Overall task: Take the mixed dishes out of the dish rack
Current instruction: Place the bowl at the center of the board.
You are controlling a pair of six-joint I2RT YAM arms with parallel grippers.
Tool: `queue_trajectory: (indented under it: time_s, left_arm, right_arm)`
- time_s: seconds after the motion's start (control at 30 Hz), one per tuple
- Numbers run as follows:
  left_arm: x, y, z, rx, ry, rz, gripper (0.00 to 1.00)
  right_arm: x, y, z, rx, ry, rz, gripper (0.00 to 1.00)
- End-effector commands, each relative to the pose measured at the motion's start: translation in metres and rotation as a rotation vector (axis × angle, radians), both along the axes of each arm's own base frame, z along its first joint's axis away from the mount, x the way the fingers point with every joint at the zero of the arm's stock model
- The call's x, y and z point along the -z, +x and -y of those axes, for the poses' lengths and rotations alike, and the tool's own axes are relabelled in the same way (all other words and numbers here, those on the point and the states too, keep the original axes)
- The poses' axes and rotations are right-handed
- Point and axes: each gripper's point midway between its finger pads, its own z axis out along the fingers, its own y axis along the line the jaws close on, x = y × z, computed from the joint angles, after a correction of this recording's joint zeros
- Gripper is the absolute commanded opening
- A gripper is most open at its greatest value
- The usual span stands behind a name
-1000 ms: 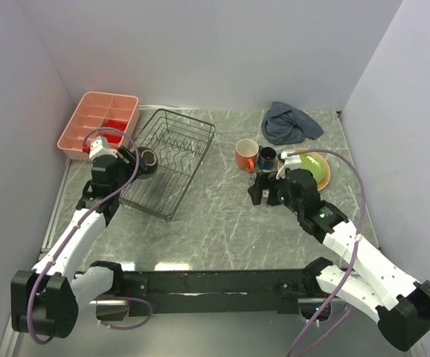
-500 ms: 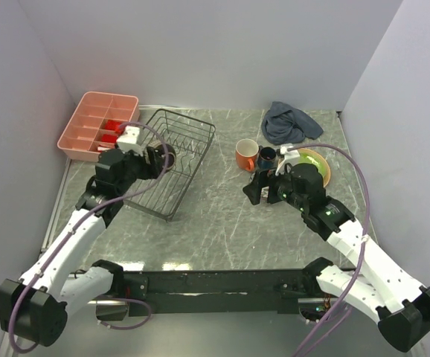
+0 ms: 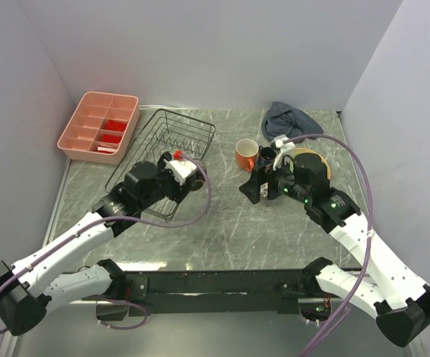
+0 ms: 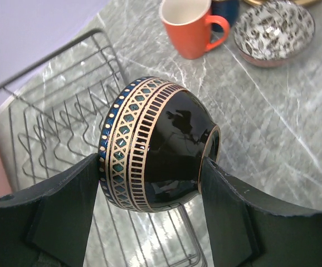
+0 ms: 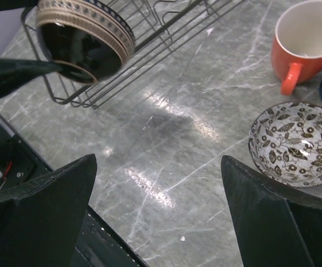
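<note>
My left gripper [image 4: 152, 167] is shut on the black bowl [image 4: 161, 150], one finger on its gold and blue patterned rim and the other on its foot. It holds the bowl on its side in the air over the near right corner of the black wire dish rack [image 3: 159, 149], which shows nothing else in it. To the right, on the table, stand the orange mug [image 3: 246, 155], the small dark blue cup [image 3: 266, 156] and the pinkish leaf-patterned bowl [image 5: 294, 142]. My right gripper [image 5: 158, 167] hangs open and empty above the table beside them. My right arm covers most of the tan-yellow plate [image 3: 309, 155].
A pink compartment tray [image 3: 100, 125] with red pieces sits at the back left, beside the rack. A crumpled grey-blue cloth [image 3: 289, 123] lies at the back right. White walls close in three sides, and a black rail [image 3: 215, 282] runs along the near edge.
My left arm has swung right with the bowl, from the rack's left side to over its near right corner. My right arm has edged slightly back and left.
</note>
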Motion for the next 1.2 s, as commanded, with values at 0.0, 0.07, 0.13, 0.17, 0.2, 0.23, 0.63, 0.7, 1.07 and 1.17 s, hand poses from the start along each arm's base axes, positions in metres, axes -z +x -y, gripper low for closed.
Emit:
queue_trajectory:
  time_s: [0.0,0.07,0.13,0.17,0.2,0.23,0.63,0.7,1.07,1.17]
  left_arm:
    - [-0.067,0.003,0.014,0.027,0.02,0.263,0.32]
    - [-0.065,-0.005,0.025,0.058,0.05,0.291,0.32]
    - [-0.061,-0.015,0.038,0.102,0.092,0.321,0.32]
    - [-0.059,-0.019,0.043,0.117,0.108,0.33,0.32]
    - [-0.059,-0.023,0.047,0.135,0.131,0.351,0.31]
    - [-0.054,-0.032,0.057,0.172,0.147,0.355,0.31]
    - [-0.038,-0.073,0.112,0.341,0.263,0.506,0.31]
    - [-0.039,-0.078,0.118,0.359,0.264,0.526,0.32]
    - [-0.032,-0.09,0.131,0.399,0.29,0.54,0.32]
    - [-0.03,-0.09,0.132,0.398,0.29,0.534,0.32]
  right_arm:
    - [-0.028,-0.001,-0.009,-0.085,0.022,0.047,1.0]
    - [-0.035,-0.005,-0.016,-0.15,0.041,0.049,1.0]
    - [-0.04,-0.005,-0.02,-0.188,0.052,0.05,1.0]
    - [-0.04,-0.008,-0.024,-0.224,0.059,0.034,1.0]
    - [-0.038,-0.009,-0.025,-0.24,0.056,0.02,1.0]
    - [-0.043,-0.006,-0.025,-0.248,0.056,0.031,1.0]
    - [-0.045,-0.023,-0.052,-0.537,0.122,-0.104,0.99]
    - [-0.037,-0.024,-0.055,-0.561,0.125,-0.149,0.99]
    - [-0.01,-0.05,-0.055,-0.735,0.117,-0.307,0.9]
    - [-0.008,-0.054,-0.056,-0.76,0.133,-0.33,0.84]
